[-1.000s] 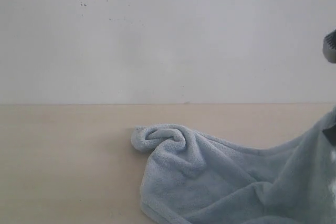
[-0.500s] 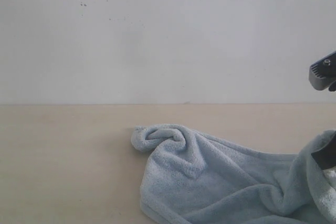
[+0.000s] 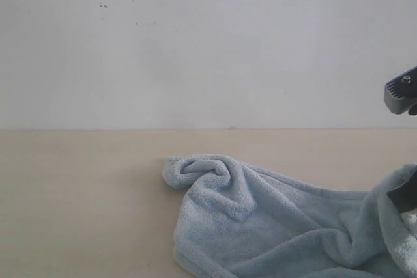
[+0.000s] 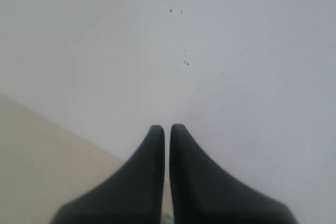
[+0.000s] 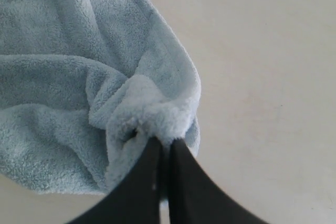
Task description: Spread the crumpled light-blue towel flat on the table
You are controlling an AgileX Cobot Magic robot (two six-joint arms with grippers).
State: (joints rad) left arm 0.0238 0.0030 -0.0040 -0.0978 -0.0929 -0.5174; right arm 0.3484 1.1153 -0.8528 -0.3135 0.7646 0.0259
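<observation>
Our right gripper [image 5: 165, 148] pinches a bunched fold of the fluffy pale-blue terry towel [image 5: 68, 82] between its jaws; our left gripper [image 4: 167, 132] has jaws together.

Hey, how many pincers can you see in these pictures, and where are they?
2. The right pincer is shut on a bunched fold of the towel. The left pincer is shut on nothing and faces the wall.

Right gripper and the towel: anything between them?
Nothing. In the right wrist view the right gripper pinches a bunched fold of the towel directly, its fingertips closed on it; bare table lies beside them.
</observation>
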